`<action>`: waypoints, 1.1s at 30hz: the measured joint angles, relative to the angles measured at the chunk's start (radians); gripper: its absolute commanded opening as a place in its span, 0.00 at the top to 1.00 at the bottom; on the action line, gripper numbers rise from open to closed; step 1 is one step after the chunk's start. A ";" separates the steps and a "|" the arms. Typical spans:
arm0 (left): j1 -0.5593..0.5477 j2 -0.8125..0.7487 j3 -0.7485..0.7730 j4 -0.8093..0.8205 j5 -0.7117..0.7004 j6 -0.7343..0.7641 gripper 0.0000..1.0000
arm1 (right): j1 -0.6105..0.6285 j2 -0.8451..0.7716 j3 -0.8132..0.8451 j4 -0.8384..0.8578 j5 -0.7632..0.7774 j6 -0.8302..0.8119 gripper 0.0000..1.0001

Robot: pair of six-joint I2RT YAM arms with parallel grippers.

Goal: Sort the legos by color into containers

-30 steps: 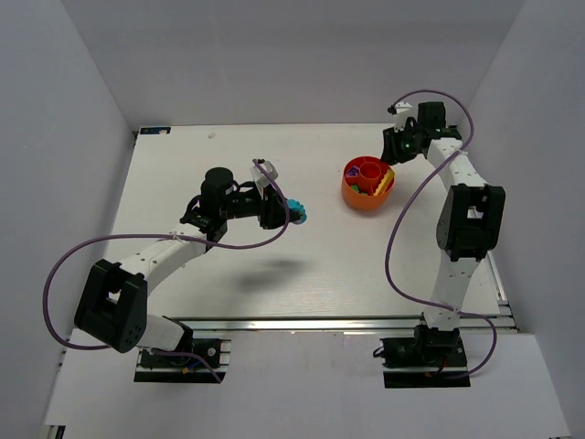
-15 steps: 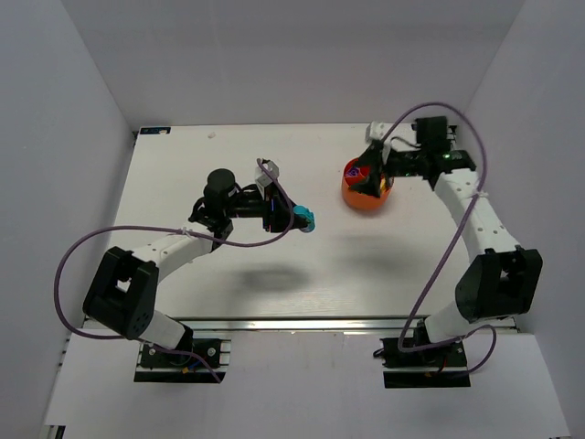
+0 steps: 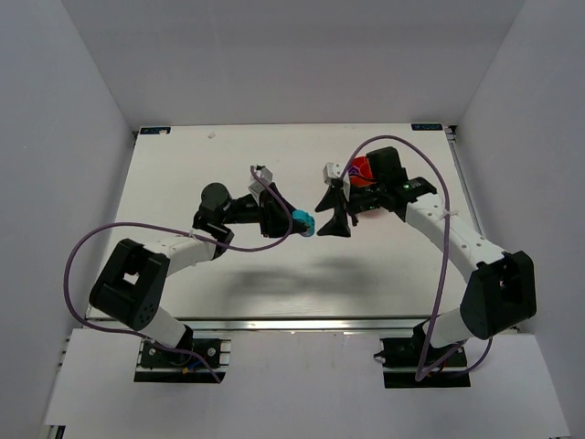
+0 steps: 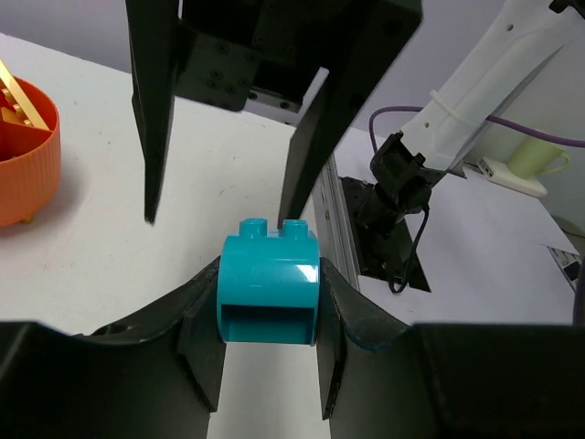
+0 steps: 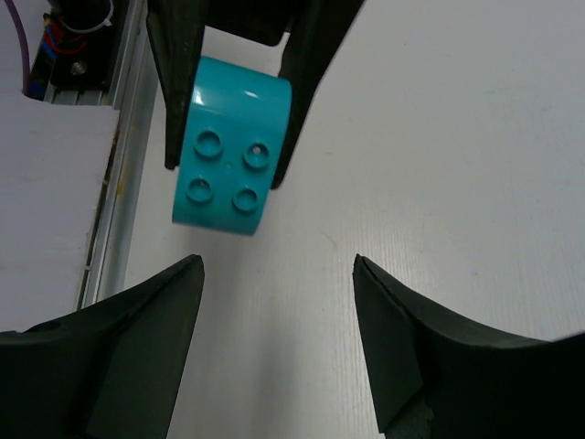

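Observation:
My left gripper (image 3: 298, 222) is shut on a teal lego (image 3: 305, 222) and holds it above the table's middle. In the left wrist view the lego (image 4: 270, 288) sits between my fingers, studs pointing away. My right gripper (image 3: 326, 216) is open, just right of the lego and facing it; its two fingers (image 4: 152, 110) stand short of the brick. In the right wrist view the lego (image 5: 229, 146) lies ahead of the open gripper (image 5: 277, 265), outside the jaws. The orange bowl (image 3: 355, 176) sits behind the right wrist, mostly hidden; its edge shows in the left wrist view (image 4: 27, 160).
The bowl holds yellow pieces (image 4: 13, 96) and a purple one in its compartments. The table's front edge with its metal rail (image 4: 334, 215) and the right arm's base (image 4: 398, 183) lie beyond the lego. Purple cables loop off both arms.
My right arm swung from behind the bowl leftward over it, and its open gripper now faces the teal lego. My left gripper carried the lego a little to the right.

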 measured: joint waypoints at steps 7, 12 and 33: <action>0.004 -0.010 -0.008 -0.019 -0.008 0.053 1.00 | 0.101 0.061 0.004 0.048 0.077 0.143 0.28; 0.002 -0.050 -0.002 -0.154 -0.065 0.184 1.00 | 0.105 0.072 0.005 0.061 0.192 0.194 0.26; 0.001 0.343 0.491 -0.241 -0.057 0.228 1.00 | -0.198 -0.192 -0.136 0.229 0.132 0.345 0.23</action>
